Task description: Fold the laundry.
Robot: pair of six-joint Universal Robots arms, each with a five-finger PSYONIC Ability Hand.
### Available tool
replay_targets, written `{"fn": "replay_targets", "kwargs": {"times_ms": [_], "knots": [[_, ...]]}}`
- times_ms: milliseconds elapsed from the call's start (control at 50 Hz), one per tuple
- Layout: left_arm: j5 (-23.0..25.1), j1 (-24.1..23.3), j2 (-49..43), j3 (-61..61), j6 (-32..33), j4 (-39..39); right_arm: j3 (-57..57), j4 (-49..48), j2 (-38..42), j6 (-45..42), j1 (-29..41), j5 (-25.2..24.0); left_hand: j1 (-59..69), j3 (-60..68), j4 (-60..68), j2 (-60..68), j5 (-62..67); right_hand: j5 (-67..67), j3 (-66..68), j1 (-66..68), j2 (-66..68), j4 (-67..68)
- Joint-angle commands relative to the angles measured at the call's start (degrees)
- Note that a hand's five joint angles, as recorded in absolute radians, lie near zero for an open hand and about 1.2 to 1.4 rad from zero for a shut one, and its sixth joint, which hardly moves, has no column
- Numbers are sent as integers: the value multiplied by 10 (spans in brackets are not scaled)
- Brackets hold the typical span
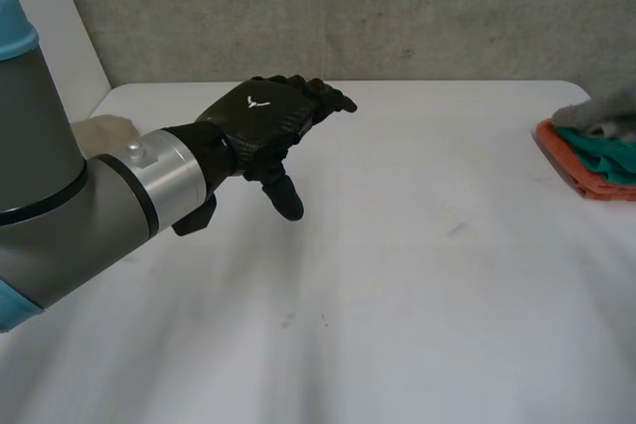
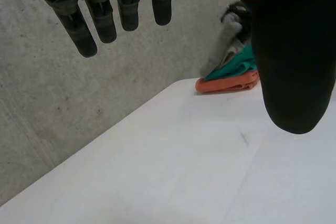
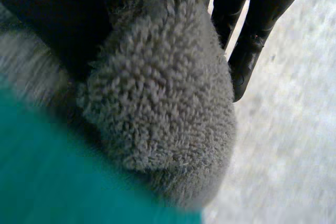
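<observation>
My left hand [image 1: 263, 121] hovers above the white table [image 1: 397, 285] left of centre, open, fingers straight and holding nothing; in the left wrist view its fingers [image 2: 89, 22] and thumb [image 2: 294, 51] stand well apart. A pile of laundry lies at the table's right edge: a fluffy grey cloth [image 1: 601, 108] on a teal cloth [image 1: 608, 156] on an orange cloth [image 1: 576, 174]. My right hand [image 3: 252, 35] is at that pile, shut on a bunch of the grey cloth [image 3: 163, 93], with the teal cloth [image 3: 47, 177] just beneath.
A beige cloth [image 1: 99, 131] lies at the table's far left edge, behind my left arm. A grey wall [image 1: 397, 7] runs along the table's back edge. The laundry pile [image 2: 231, 74] lies beyond my left hand's fingertips.
</observation>
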Motion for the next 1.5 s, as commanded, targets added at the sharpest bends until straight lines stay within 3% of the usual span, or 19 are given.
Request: {"fn": "replay_targets", "kwargs": {"times_ms": [20,160,180,200,220,360,540,660,720,780,880,980,1060,1120,1220,1340,1440,1480,1500], "knots": [[-10,-1,-2,-1,-1,0,38,-4,23,-18,-24,-38,22,12,17,16,7,163,140,267,128,117],[-15,-4,-4,-3,-4,1,59,8,-1,-19,-35,-56,22,12,17,16,7,163,140,267,128,117],[-15,-5,-4,-3,-5,1,61,10,-6,-19,-35,-56,22,12,17,16,7,88,65,193,54,43],[-15,-5,-4,-3,-5,1,64,15,-10,-20,-35,-53,22,12,17,16,7,-124,-147,-19,-158,-170],[-15,-5,-4,-3,-5,1,68,30,-21,-23,-35,-50,22,12,17,16,7,-537,-560,-433,-572,-583],[-15,-5,0,-3,-5,1,73,131,-87,-97,-44,-10,22,12,17,16,7,-537,-560,-433,-572,-583],[-16,-4,4,-2,-7,1,95,288,-184,-372,-83,75,20,10,15,15,6,-537,-560,-433,-572,-583],[-16,-4,5,0,-7,1,71,279,-236,-539,-90,263,18,8,14,13,4,-537,-560,-433,-572,-583],[-20,-3,11,0,-8,10,59,243,-245,-538,-81,309,20,10,15,15,6,-537,-560,-433,-572,-583],[-39,-3,15,-3,-7,26,75,183,-263,-474,-41,306,22,12,17,16,7,-537,-560,-433,-572,-583],[-129,2,41,-28,5,118,170,130,-371,-309,32,262,23,14,19,18,9,-537,-560,-433,-572,-583],[-186,25,47,-41,24,197,331,91,-485,-190,129,123,25,15,21,20,11,-537,-560,-433,-572,-583],[-193,104,46,-52,99,204,444,66,-526,-207,204,59,22,12,17,16,7,-537,-560,-433,-572,-583],[-194,164,31,-54,170,204,493,66,-525,-244,252,45,17,7,12,11,2,-537,-560,-433,-572,-583],[-199,236,-36,-48,262,207,546,91,-489,-340,315,61,13,3,9,8,-1,-537,-560,-433,-572,-583],[-221,323,-177,-7,336,205,551,112,-424,-412,324,102,13,3,9,8,-1,-537,-560,-433,-572,-583],[-251,344,-258,27,392,207,554,124,-409,-445,320,118,30,20,25,25,16,-537,-560,-433,-572,-583],[-256,347,-277,35,407,209,554,124,-405,-447,319,117,118,109,114,113,104,-537,-560,-433,-572,-583],[-259,348,-290,40,414,210,554,124,-403,-447,318,117,347,338,343,342,333,-537,-560,-433,-572,-583]]}}
